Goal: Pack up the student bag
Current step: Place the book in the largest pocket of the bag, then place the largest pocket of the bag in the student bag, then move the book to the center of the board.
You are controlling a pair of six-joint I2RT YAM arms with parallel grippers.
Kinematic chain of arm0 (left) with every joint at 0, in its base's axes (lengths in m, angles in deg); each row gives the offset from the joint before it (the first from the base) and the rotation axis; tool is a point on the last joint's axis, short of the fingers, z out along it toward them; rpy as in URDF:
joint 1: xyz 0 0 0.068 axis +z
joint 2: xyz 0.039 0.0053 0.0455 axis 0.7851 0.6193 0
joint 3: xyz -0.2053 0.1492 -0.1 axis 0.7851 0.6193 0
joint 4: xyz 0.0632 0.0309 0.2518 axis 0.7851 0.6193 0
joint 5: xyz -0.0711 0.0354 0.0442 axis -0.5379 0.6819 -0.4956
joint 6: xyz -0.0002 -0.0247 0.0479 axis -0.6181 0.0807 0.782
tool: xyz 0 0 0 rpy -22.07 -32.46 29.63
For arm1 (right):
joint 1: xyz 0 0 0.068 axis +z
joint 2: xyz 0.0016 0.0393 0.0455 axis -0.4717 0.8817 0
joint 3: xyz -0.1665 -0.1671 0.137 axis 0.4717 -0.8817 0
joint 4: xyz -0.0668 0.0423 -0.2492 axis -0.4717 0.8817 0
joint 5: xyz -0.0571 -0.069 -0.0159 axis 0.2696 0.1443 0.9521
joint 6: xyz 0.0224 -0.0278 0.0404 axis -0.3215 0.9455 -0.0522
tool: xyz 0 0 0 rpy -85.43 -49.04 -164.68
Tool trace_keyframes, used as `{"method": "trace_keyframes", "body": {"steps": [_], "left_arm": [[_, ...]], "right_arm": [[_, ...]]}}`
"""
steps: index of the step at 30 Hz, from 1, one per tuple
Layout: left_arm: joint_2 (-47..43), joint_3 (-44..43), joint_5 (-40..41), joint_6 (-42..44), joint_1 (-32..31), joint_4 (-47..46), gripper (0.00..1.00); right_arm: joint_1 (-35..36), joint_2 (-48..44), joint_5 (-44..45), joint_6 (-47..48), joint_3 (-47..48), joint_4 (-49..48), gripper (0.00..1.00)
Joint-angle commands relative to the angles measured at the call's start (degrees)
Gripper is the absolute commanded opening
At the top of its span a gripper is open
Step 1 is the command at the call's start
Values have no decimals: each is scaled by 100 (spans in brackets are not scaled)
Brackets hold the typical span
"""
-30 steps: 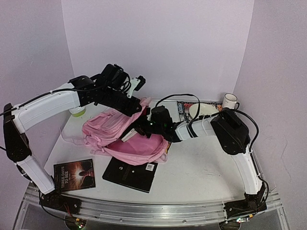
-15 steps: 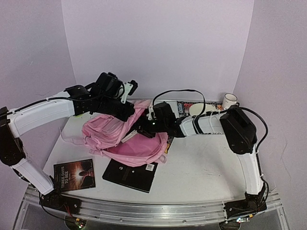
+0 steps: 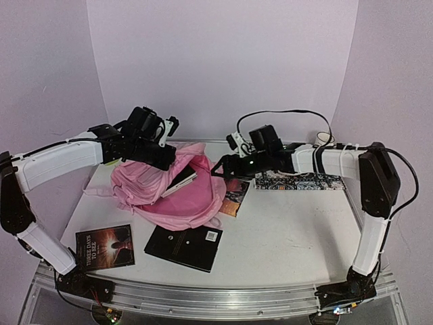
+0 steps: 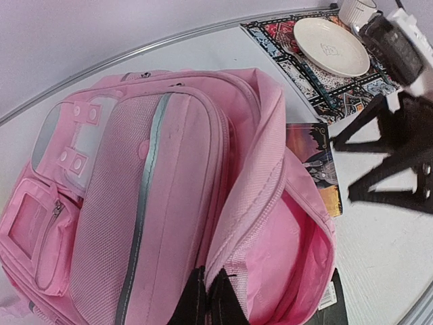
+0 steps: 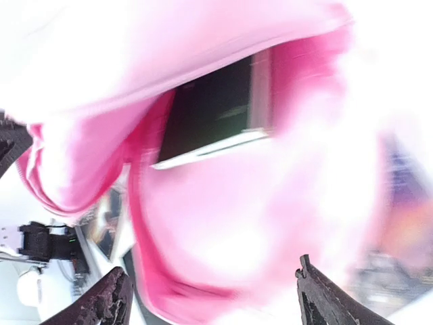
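Note:
The student bag [image 3: 177, 196], a big pink backpack, lies at the table's middle left with its main compartment gaping toward the right. My left gripper [image 4: 206, 301] is shut on the rim of that opening [image 3: 168, 158] and holds it up. A dark book with a white page edge [image 3: 180, 179] sits inside the bag [image 5: 210, 115]. My right gripper [image 3: 221, 168] hovers just right of the opening, apart from the bag. Its fingers [image 5: 111, 301] stand wide open with nothing between them. The right wrist view is blurred.
An orange-covered book [image 3: 235, 192] lies at the bag's right edge. A black book [image 3: 184, 245] and a dark "Three Days" book [image 3: 105, 246] lie near the front. A patterned placemat [image 3: 301, 180] at the back right carries a white plate [image 4: 331, 46], a mug [image 4: 356, 10] beside it.
My right gripper has opened and drawn back to the right out of the bag, leaving the dark book inside. The left gripper has kept its hold on the rim, shifting slightly left.

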Motion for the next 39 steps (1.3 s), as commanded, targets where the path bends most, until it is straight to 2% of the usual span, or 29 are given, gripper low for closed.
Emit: {"method": "trace_keyframes", "body": {"steps": [1,7,12,17,20,22,25,32,39], "left_arm": [[-77,24,400,-29,125,-321,0],[42,177,291,-8,126,-425,0],[72,404,-83,1,123,-459,0],[61,706,-653,-112,125,-576,4],[96,787,-1009,-184,126,-605,9],[96,810,-1163,-247,125,-604,19],[80,841,-1228,-324,126,-618,36],[21,790,-1397,-471,127,-623,50],[-200,835,-1573,-624,126,-620,56]], "right_arm": [[-626,-84,3,776,-188,584,84],[-973,542,55,1132,151,755,84],[-1032,1146,-101,1297,667,994,84],[-1032,1600,-418,1348,1033,1119,82],[-1031,1739,-652,1350,1098,1139,78],[-1032,1731,-835,1362,1059,1146,75],[-1032,1651,-979,1386,923,1148,68],[-1031,1546,-1197,1412,724,1236,42],[-1030,1423,-1354,1402,576,1365,23]]}}
